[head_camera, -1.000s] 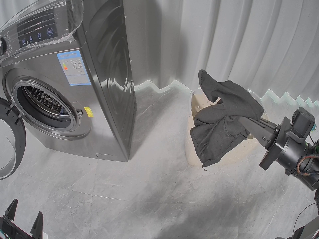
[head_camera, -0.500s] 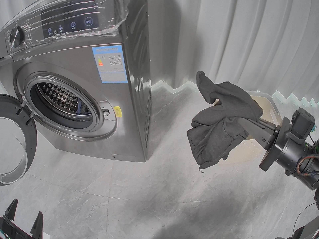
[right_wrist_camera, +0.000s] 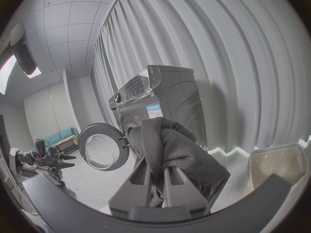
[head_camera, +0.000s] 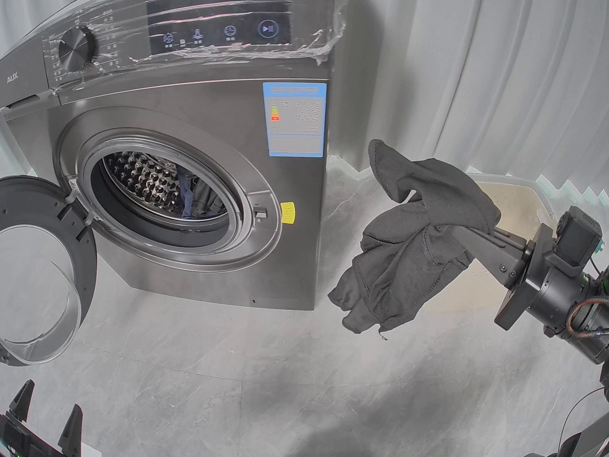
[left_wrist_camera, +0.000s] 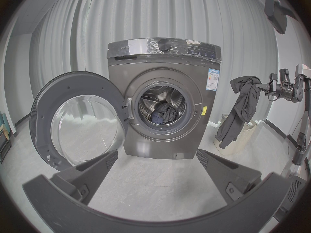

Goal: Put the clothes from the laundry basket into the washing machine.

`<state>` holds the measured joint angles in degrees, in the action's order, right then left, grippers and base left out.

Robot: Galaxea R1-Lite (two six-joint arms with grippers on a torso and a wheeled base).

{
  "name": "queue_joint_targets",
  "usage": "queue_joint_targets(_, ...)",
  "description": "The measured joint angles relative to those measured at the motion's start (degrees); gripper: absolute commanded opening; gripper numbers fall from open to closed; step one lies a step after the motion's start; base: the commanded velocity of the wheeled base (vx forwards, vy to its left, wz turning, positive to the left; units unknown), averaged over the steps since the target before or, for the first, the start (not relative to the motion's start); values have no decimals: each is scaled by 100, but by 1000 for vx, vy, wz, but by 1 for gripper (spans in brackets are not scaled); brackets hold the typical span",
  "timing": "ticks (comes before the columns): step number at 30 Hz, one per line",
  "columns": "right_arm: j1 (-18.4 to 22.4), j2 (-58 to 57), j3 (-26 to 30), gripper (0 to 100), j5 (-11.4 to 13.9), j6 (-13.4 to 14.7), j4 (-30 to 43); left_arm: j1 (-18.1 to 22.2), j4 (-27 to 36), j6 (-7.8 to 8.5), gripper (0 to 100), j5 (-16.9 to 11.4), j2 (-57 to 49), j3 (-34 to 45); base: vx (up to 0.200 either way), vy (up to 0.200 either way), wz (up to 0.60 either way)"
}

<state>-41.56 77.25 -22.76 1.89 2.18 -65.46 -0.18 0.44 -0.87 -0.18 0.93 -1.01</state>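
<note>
Holding: the right tool [head_camera: 474,235] is clenched on a dark grey garment [head_camera: 415,242], which is lifted clear of the floor [head_camera: 254,382].
Garment drape: the cloth is bunched over the tool's fingers. One flap stands up above them and the rest hangs down in loose folds.
Garment position: it is in the air to the right of the washing machine [head_camera: 209,103], apart from it. It hangs in front of the laundry basket [head_camera: 517,195] and partly covers the basket from the head view.
Washing machine: a grey front-loader standing on the floor, with clear film wrapped over its control panel and a blue label on the front, above and right of the opening.
Door: the round door [head_camera: 38,268] is swung wide open on the machine's left side, with its glass bowl facing outward.
Drum: the drum [head_camera: 146,172] is open to view, and dark clothes [left_wrist_camera: 164,112] lie heaped at its bottom.
Laundry basket: cream and perforated, it sits on the floor near the foot of the curtain [head_camera: 482,65], to the right of the machine.
Left tool: the left tool [head_camera: 49,402] is released with its fingers spread. It sits at the near left, facing the machine's open front and well apart from it.
Backdrop: the white pleated curtain runs behind both machine and basket.
</note>
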Motion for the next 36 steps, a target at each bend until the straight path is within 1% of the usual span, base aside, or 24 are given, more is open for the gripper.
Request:
queue_joint_targets(5, 0, 4, 0, 0, 0, 0, 2, 2, 0, 0, 100, 2, 0, 0, 0, 200, 0)
queue_joint_targets(14, 0, 17, 0, 0, 0, 2, 2, 2, 0, 0, 100, 0, 0, 0, 0, 0, 0)
queue_joint_targets(29, 0, 41, 0, 0, -9, 9, 5, 9, 2, 0, 100, 2, 1, 0, -200, 0, 0)
queue_joint_targets(34, 0, 43, 33, 0, -4, 11, 2, 13, -4, 0, 100, -2, 1, 0, 0, 0, 0)
queue_joint_targets(36, -2, 43, 38, 0, -1, 11, 0, 7, 0, 0, 100, 0, 1, 0, 0, 200, 0)
